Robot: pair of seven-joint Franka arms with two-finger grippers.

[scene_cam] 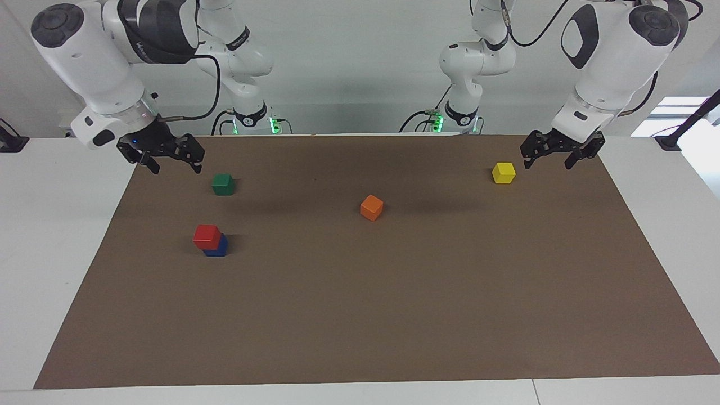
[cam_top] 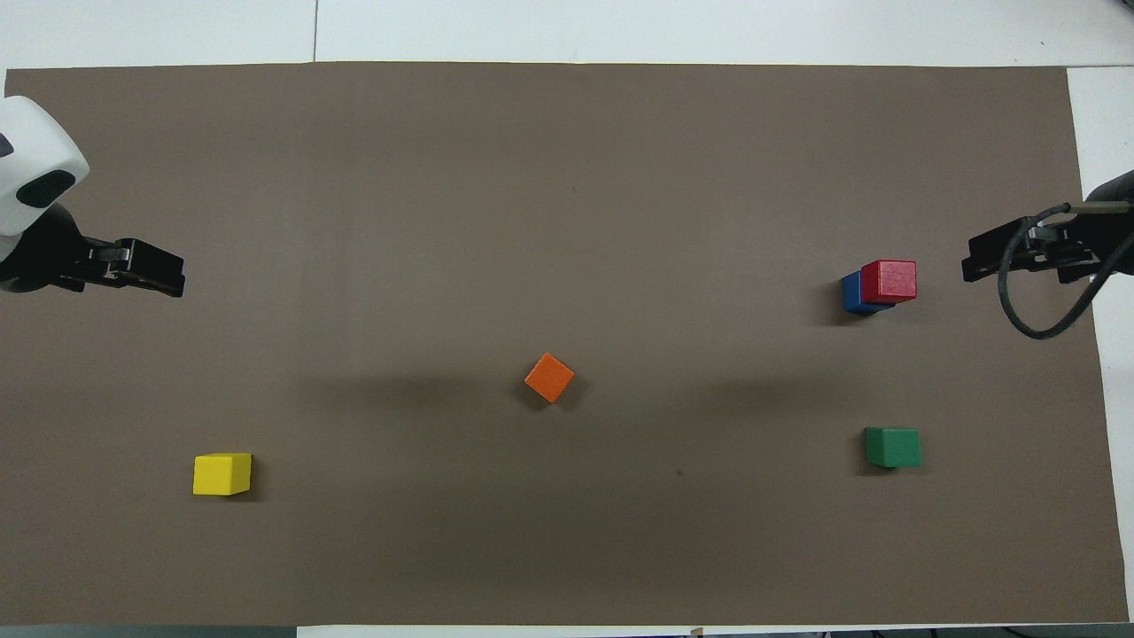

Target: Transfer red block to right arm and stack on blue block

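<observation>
The red block (scene_cam: 206, 236) sits on top of the blue block (scene_cam: 218, 247), slightly offset, on the brown mat toward the right arm's end; the stack also shows in the overhead view, red block (cam_top: 889, 280) on blue block (cam_top: 852, 293). My right gripper (scene_cam: 174, 165) is open and empty, raised over the mat's edge at its own end, apart from the stack; it also shows in the overhead view (cam_top: 972, 265). My left gripper (scene_cam: 548, 163) is open and empty, raised over the mat at its own end, and shows in the overhead view (cam_top: 171, 278).
A green block (scene_cam: 223, 184) lies nearer to the robots than the stack. An orange block (scene_cam: 371, 207) lies mid-mat, turned at an angle. A yellow block (scene_cam: 503, 172) lies toward the left arm's end of the mat. The brown mat (scene_cam: 394, 315) covers most of the white table.
</observation>
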